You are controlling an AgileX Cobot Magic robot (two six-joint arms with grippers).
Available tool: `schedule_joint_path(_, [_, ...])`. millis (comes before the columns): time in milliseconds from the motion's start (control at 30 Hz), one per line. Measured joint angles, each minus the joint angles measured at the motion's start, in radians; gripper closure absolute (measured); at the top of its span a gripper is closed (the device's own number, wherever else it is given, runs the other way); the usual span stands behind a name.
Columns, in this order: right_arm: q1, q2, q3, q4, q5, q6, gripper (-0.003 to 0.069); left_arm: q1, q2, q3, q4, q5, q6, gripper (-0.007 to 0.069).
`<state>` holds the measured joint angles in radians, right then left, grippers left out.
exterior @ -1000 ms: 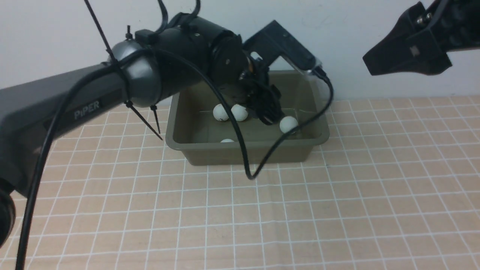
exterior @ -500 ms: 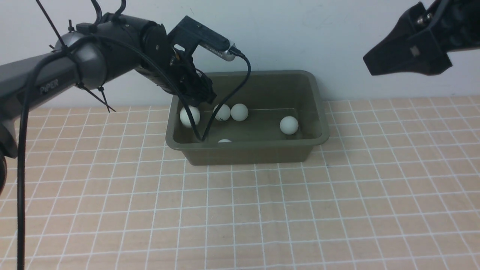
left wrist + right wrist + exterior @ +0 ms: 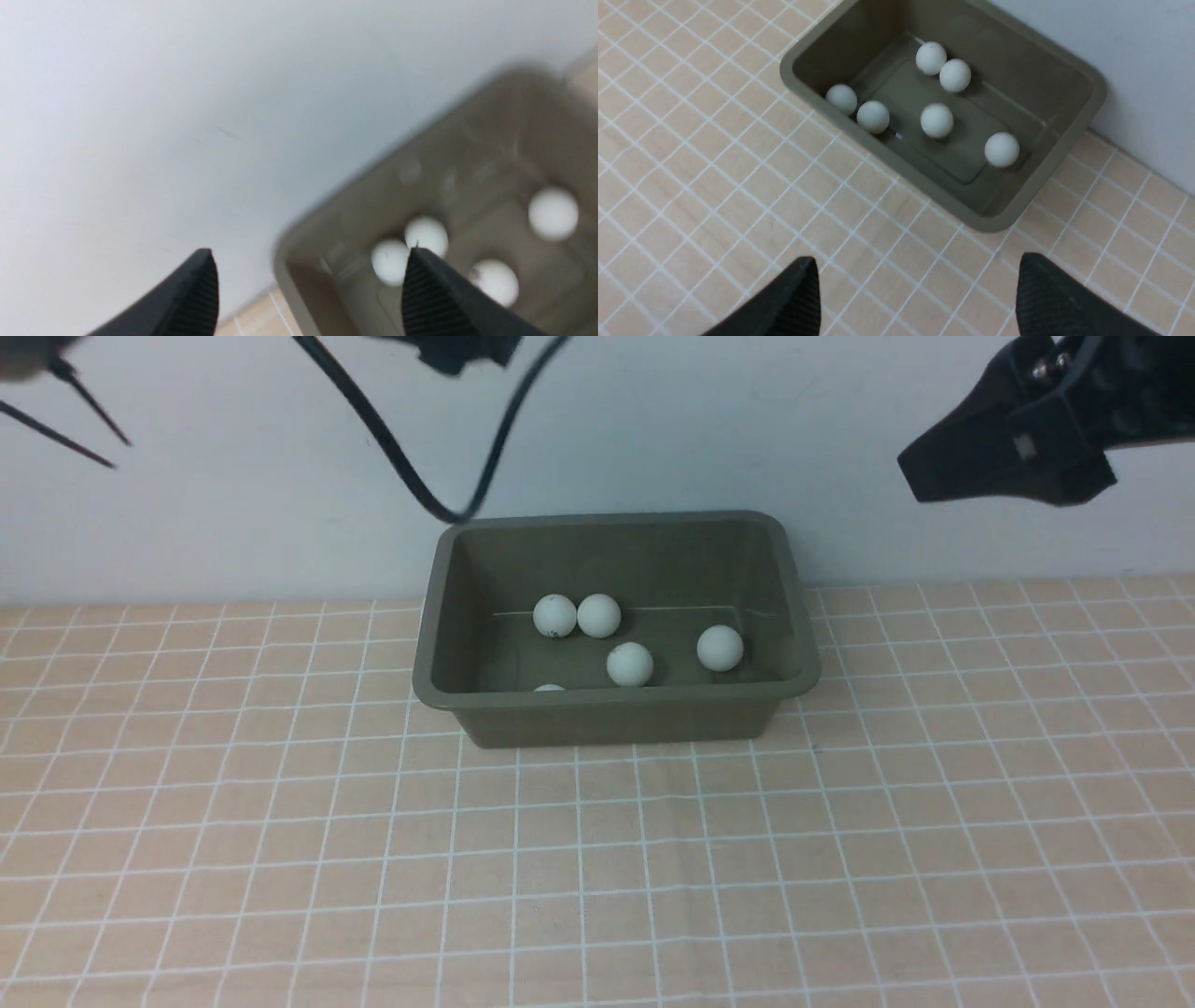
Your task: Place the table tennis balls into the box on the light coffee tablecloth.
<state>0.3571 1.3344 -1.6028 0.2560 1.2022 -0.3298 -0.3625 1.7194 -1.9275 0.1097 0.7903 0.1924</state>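
Olive-green rectangular plastic tub with rounded corners and a flared rim (image 3: pixel 616 707), lidless, resting on peach-tan cloth gridded with thin white lines (image 3: pixel 597 877), far side close to a pale wall (image 3: pixel 233 504). Inside, on the tub floor, six small matte white table tennis balls (image 3: pixel 937 120): two touching by the far wall, two side by side against the near wall, one near the middle, one off toward the robot's right. From the front, only five showing, one barely above the near rim. Left gripper (image 3: pixel 309 252) raised high over the tub's left end, blurred, jaws wide apart, nothing between them. Loop of black cable (image 3: pixel 448 509) hanging just above the far left corner. Right gripper (image 3: pixel 917 261) aloft over the cloth on the right, jaws likewise spread and empty.
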Motion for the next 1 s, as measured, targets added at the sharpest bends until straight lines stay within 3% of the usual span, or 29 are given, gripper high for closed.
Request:
schedule_joint_path(133, [0.0,-0.009,0.0,-0.013,-0.147,-0.032,0.0147,0.0,-0.108,-0.008,-0.028,0.016,-0.025,0.0257])
schedule_joint_path(267, [0.0,-0.086,0.003,-0.12,-0.316,-0.028,0.0147,0.0,-0.172,-0.009,-0.047,0.075,-0.018,0.0332])
schedule_joint_path(533, [0.0,-0.314,0.07,-0.233,-0.372,-0.009,0.0147,0.0,-0.158,-0.009,-0.055,0.118,0.003,0.0409])
schedule_joint_path(700, [0.0,-0.537,0.345,-0.329,-0.43,0.036,0.0147,0.0,-0.133,-0.008,-0.06,0.118,0.004,0.0421])
schedule_joint_path(900, [0.0,-0.778,0.788,-0.339,-0.623,0.12,0.0147,0.0,-0.12,-0.007,-0.076,0.118,0.004,0.0421])
schedule_joint_path(1000, [0.0,-0.85,0.9,-0.339,-0.688,0.159,0.0148,0.0,-0.12,-0.007,-0.083,0.118,0.004,0.0421])
